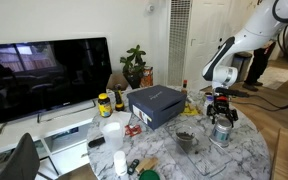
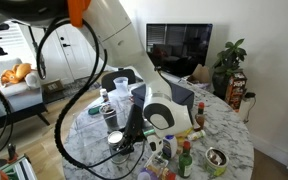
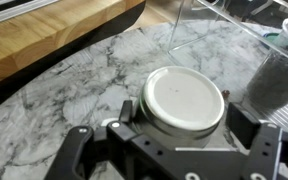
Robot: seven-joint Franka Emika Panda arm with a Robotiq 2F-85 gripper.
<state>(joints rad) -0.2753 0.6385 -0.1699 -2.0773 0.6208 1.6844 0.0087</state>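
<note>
My desk (image 1: 249, 150) is round, with a top of white and grey marble. Past its far edge a dark television (image 1: 44, 75) stands on a low white cabinet (image 1: 64, 135) against a white wall (image 1: 84, 20), and a green plant (image 1: 134, 65) is beside it. The floor (image 1: 280, 128) is light wood.

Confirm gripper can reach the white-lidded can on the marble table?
Probably yes: the gripper hangs open right over the can, jaws spread wider than it, nothing between; the clear container stands apart.
</note>
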